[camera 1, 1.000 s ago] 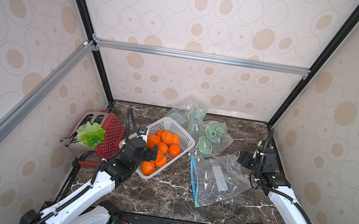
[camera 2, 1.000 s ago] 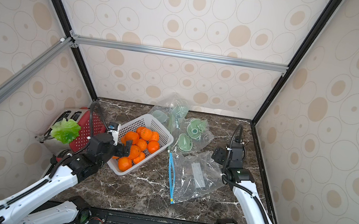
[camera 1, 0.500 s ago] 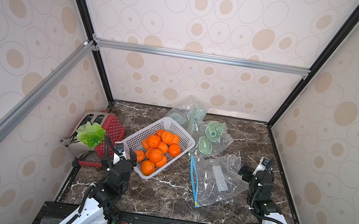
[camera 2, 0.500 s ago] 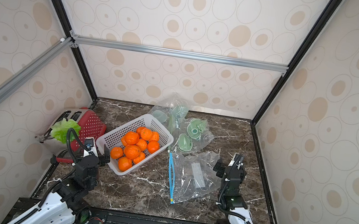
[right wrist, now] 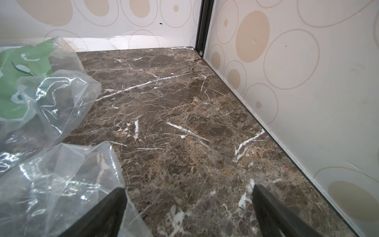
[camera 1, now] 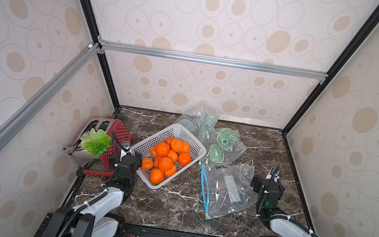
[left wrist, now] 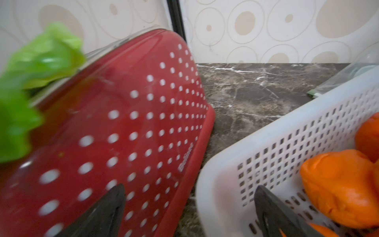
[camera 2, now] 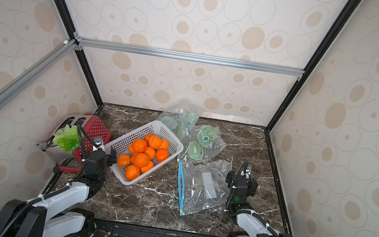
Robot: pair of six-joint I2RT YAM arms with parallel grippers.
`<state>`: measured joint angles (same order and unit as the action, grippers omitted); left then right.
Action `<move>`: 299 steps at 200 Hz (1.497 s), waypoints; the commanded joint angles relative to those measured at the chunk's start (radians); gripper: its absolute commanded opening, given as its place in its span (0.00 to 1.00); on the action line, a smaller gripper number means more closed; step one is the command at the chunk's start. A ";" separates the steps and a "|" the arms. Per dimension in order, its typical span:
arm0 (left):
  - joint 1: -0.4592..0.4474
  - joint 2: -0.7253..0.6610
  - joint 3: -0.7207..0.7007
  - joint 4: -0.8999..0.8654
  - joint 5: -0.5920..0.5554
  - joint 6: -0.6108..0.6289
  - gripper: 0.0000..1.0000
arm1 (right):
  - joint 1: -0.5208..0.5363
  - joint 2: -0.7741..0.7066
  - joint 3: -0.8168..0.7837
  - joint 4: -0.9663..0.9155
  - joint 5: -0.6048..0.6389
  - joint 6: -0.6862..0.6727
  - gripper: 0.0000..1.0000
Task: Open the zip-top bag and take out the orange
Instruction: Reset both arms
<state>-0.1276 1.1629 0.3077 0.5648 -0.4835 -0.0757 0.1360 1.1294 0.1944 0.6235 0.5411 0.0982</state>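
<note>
toaster (camera 1: 114, 136) first, red, by the left wall, with lettuce (camera 1: 96, 141) draped on top. my left gripper (camera 1: 131, 154) sits low just beside it at the near corner of the basket (camera 1: 154, 142), fingers spread wide and holding nothing. oranges (camera 1: 164, 162) are all piled in that basket, none in my grasp. the bag (camera 1: 223, 177) lies flat on the table (camera 1: 169, 210) between the basket and my right gripper (camera 1: 266, 182). it holds only a pale slip (camera 1: 230, 189). its blue zip (camera 1: 204, 190) runs along the side nearest the basket, and i cannot tell whether it is sealed. behind it lie other bags (camera 1: 224, 142) with green pieces inside. my right gripper is likewise spread and bare, just beside the bag's right edge.

the left wrist view adds a strip of table between toaster and basket, with one finger (left wrist: 102, 211) in front of the toaster and its mate over the basket wall. the right wrist view shows a crumpled corner of the bag beside one finger (right wrist: 102, 213), never the zip. i cannot tell whether they touch.

a second ago my left gripper reached over the basket and my right stood farther back along the bag. both have since pulled toward the near edge. basket, oranges and bag have not shifted.
</note>
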 commanded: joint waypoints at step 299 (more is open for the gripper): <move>0.175 0.379 0.120 0.267 0.430 0.040 0.99 | -0.047 0.425 0.193 0.266 -0.207 -0.071 0.98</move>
<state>0.0441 1.5295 0.4397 0.8829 -0.0677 -0.0441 0.0921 1.5589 0.3954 0.8867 0.3363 0.0357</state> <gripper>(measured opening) 0.992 0.985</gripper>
